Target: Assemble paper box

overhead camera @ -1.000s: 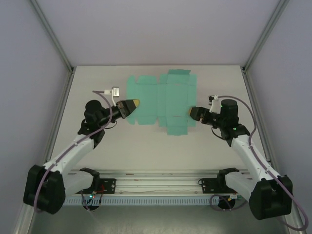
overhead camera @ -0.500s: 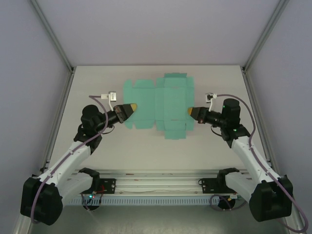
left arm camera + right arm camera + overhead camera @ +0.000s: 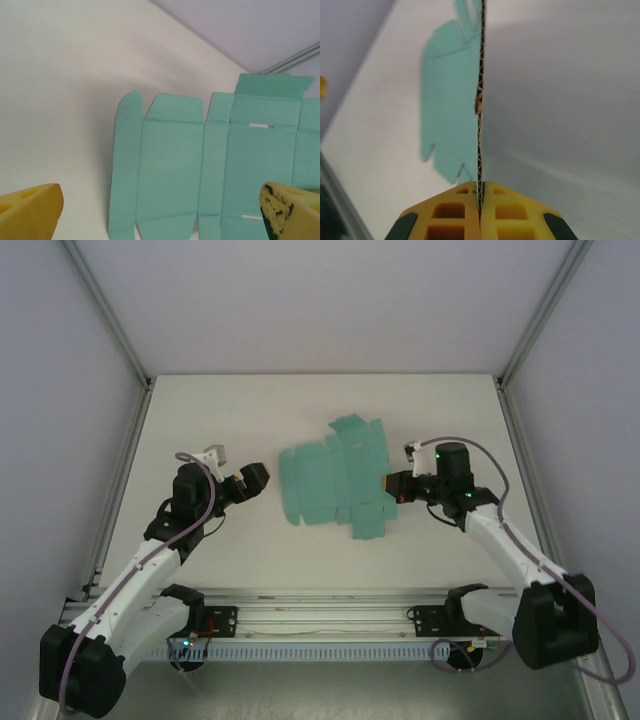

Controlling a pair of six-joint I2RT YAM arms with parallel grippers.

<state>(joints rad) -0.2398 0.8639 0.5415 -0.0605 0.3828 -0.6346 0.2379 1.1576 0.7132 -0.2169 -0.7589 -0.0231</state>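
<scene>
The flat paper box is pinched by the right gripper. The left gripper is spread open. Flaps should probably be folded next.

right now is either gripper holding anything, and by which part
The right gripper pinches the flat paper box by its right edge, the card clamped between shut fingers. The left gripper is open and holds nothing.

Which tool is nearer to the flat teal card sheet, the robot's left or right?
Right. The right tool is shut on the card sheet's right edge; the left tool stands open beside its left edge, apart from it.
</scene>
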